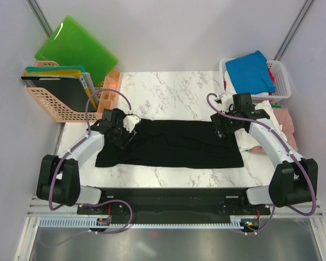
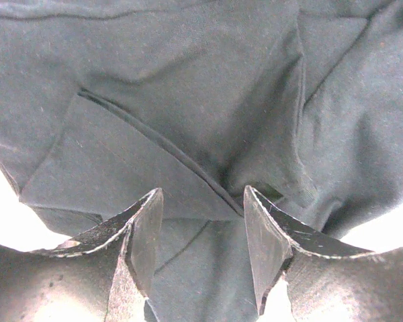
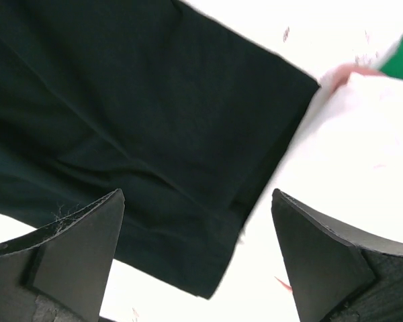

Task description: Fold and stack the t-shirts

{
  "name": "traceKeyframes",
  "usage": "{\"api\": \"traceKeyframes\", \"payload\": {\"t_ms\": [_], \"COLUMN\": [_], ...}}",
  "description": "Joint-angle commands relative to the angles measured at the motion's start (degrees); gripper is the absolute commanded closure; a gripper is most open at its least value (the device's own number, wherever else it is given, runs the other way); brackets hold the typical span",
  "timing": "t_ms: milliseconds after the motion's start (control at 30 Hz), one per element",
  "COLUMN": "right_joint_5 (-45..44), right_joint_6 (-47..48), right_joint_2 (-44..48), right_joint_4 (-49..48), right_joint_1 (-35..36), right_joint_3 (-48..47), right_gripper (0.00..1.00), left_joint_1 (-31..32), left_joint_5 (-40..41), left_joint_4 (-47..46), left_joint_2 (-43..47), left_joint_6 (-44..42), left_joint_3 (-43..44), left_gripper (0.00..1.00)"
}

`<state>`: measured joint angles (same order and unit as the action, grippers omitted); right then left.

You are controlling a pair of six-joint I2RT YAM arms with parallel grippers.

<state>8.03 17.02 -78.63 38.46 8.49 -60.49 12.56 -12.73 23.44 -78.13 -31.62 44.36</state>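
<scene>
Two grippers are set over a black t-shirt (image 1: 174,147), which is spread flat and crosswise on the marble table (image 1: 168,87) between them. The left gripper (image 1: 125,139) is placed over the shirt's left part, near its far edge; in the left wrist view its fingers (image 2: 144,231) are seen partly apart, with a folded seam of the dark cloth running into the gap just beyond the tips, and nothing is seen clamped. The right gripper (image 1: 223,130) is placed over the shirt's far right corner; in the right wrist view its jaws are spread as wide as can be, nothing is held, and the shirt's straight right edge is seen below and between them. The left arm is stretched forward and inward from its base, with the wrist turned down toward the cloth; the right arm is posed in mirror fashion. A blue t-shirt (image 1: 251,70) is piled in a white basket (image 1: 282,73) at the far right, and a white t-shirt (image 1: 262,105) and a pink t-shirt (image 1: 287,122) are laid beside the right arm.
</scene>
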Motion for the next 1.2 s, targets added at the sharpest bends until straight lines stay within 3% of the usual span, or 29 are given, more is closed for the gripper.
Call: {"api": "traceKeyframes", "payload": {"t_ms": [0,267,467,867,1167], "right_joint_5": [4.1,-0.5,-0.6,-1.5,-1.2], "right_joint_6": [-3.0,-0.6,-0.5,-0.3,-0.2], "right_joint_2": [0.5,3.7,4.7,5.1,4.4], "right_joint_4": [-4.7,-5.4,-5.6,-5.7,-5.9], "right_joint_1": [-0.1,-0.7,-1.4,-1.8,-2.1], "right_joint_3": [0.2,3.8,4.8,6.1,6.8], "right_gripper": [0.02,0.02,0.02,0.02,0.02], "left_joint_1": [-0.3,-0.3,-0.5,-0.5,-1.7], "left_joint_5": [-1.4,-1.3,2.4,5.9,8.9], "left_joint_4": [-1.7,-2.1,-7.4,-7.1,-7.1], "left_joint_2": [-2.4,-10.1,-10.7,-24.2,-21.5], "left_joint_6": [-3.9,-4.5,-4.2,-4.3,-6.0], "left_joint_3": [3.9,11.3,12.9,21.7,19.5], "left_gripper": [0.41,0.38,0.34,0.33,0.34]}}
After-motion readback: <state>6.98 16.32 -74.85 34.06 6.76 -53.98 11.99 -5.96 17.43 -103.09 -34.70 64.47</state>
